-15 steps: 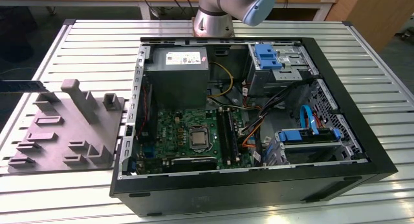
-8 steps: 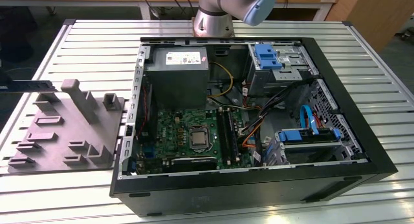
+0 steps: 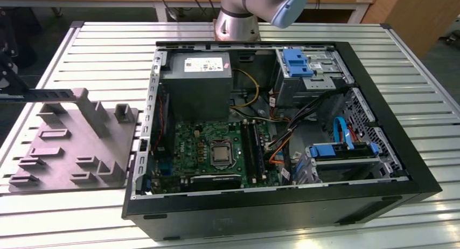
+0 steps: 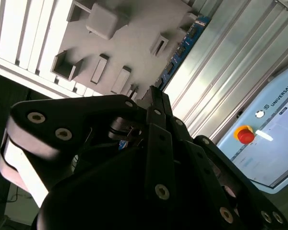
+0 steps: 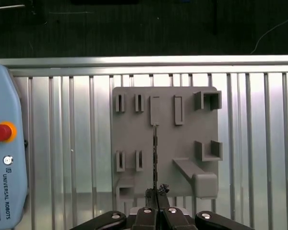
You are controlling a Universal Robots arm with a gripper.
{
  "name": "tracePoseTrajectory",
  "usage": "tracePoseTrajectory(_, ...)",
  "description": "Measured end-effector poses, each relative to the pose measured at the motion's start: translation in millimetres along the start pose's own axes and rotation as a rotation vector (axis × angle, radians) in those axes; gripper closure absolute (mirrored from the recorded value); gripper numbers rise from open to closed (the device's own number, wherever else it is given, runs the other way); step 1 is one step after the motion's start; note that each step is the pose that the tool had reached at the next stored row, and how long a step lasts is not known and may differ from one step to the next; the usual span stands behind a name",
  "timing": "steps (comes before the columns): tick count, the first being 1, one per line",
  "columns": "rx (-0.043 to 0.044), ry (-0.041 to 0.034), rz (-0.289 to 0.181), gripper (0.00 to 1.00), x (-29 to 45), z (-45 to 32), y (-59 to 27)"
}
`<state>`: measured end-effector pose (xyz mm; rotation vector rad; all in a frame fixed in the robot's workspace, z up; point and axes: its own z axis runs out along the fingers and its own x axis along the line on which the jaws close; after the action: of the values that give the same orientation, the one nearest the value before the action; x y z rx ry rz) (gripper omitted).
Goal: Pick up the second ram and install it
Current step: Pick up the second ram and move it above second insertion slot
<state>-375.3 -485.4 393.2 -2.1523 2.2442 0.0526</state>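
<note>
In the exterior view, I see the thin, dark bluish-green memory stick [image 3: 47, 92] hanging level over the grey moulded parts holder [image 3: 72, 146], by the slatted metal desk's [image 3: 402, 49] edge at the exterior view's left. It is well apart from the open black computer case [image 3: 287, 211]. In the second wrist view, the black pincer [image 4: 153, 93] is clamped near the middle of the stick. In the first wrist view, the stick runs edge-on from that clenched grip, clear of the holder's slots, I judge.

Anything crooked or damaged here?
Nothing stands out. The second ram runs straight out from the fingers over the gray fixture, not skewed. The open PC case shows no visible damage.
</note>
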Motion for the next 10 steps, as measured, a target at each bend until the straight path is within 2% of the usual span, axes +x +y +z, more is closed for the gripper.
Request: tracePoseTrajectory(10, 0.0000, 0.0000, 0.000, 0.89, -1.2, 0.0, -27.9)
